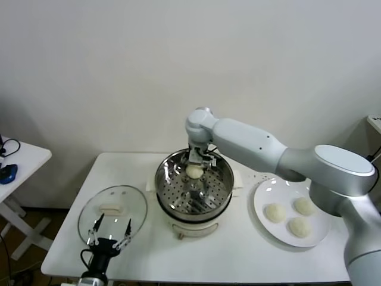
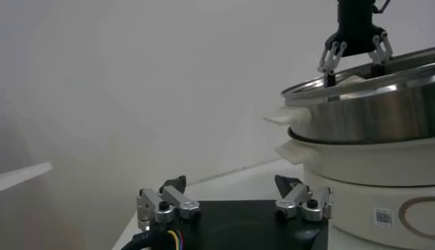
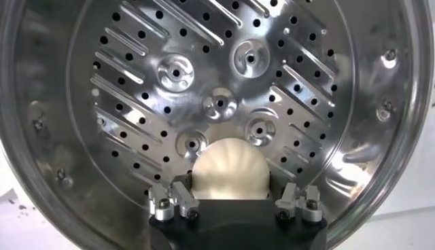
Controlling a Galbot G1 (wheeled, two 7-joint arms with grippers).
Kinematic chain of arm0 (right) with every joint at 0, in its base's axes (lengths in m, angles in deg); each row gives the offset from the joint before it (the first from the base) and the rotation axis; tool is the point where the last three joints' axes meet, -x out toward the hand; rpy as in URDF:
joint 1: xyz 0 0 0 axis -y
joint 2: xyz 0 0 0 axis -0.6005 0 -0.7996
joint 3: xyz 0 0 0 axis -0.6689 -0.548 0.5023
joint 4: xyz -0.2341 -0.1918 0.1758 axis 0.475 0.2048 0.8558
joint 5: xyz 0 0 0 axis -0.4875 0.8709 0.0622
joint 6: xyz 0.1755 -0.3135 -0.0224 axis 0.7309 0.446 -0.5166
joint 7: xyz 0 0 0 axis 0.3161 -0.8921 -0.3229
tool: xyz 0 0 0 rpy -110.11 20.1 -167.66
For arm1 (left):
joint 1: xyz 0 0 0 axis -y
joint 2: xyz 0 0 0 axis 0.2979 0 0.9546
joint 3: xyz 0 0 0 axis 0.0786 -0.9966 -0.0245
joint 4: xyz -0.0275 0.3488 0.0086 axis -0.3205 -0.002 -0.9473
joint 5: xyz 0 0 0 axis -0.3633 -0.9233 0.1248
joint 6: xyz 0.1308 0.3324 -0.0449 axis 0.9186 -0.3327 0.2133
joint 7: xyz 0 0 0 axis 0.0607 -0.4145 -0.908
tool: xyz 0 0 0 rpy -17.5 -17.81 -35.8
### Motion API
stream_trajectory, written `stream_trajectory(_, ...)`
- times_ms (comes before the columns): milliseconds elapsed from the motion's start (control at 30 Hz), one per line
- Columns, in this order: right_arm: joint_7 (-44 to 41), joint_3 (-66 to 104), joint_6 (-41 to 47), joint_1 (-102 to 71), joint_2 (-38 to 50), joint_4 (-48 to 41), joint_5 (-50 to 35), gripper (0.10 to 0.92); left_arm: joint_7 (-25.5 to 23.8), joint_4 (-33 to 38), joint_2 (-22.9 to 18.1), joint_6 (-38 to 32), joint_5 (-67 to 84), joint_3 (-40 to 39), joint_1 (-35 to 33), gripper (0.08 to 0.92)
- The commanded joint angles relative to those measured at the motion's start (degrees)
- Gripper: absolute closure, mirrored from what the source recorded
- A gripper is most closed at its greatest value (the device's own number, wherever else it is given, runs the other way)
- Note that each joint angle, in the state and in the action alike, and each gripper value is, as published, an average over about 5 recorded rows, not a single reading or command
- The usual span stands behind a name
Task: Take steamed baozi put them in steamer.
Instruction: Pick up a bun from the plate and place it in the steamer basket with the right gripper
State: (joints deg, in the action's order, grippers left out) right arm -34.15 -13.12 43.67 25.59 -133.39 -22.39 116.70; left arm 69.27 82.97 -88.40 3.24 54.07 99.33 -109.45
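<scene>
Baozi status: four steamed baozi are visible. One bun (image 1: pixel 194 171) is at the far side of the steamer (image 1: pixel 168 192), inside the steel basket, beneath the right gripper (image 1: pixel 198 162). The other three buns (image 1: pixel 274 213) lie on the white plate (image 1: pixel 259 198) to the right of the steamer, well apart from either gripper.

Right gripper: it is reaching from the right, over the far rim and down into the basket. In the right wrist view the bun (image 3: pixel 228 170) sits between the two fingers (image 3: pixel 171 202), above the perforated floor (image 3: pixel 204 81). The fingers stand on either side of it and grip it; whether the bun rests on the floor cannot be told. The hold from above suits lowering a soft bun into a deep-walled basket without scraping the rim.

Left gripper (image 1: pixel 109 236): parked at the near left edge of the table (image 1: pixel 238 256), fingers spread, holding nothing. It hangs beside the glass lid (image 1: pixel 113 207), which lies flat to the left of the steamer, leaving the basket open for loading.

Judgement: one bun is being set in; three remain to be moved.
</scene>
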Motion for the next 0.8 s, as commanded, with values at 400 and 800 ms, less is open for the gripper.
stream_trajectory(400, 0.49, -0.78, 0.03, -0.56, 1.42, 1.45, -0.56, 0.221, 0.03, 0.01, -0.37, 0.18, -1.04, -0.62, -0.01, 0.177)
stream_trajectory(800, -2.22, -1.14, -0.01, 6.02, 5.88, 6.86, -6.16, 0.203, 0.11, -0.38, 0.23, -0.01, -0.47, -0.12, -0.3, 0.177)
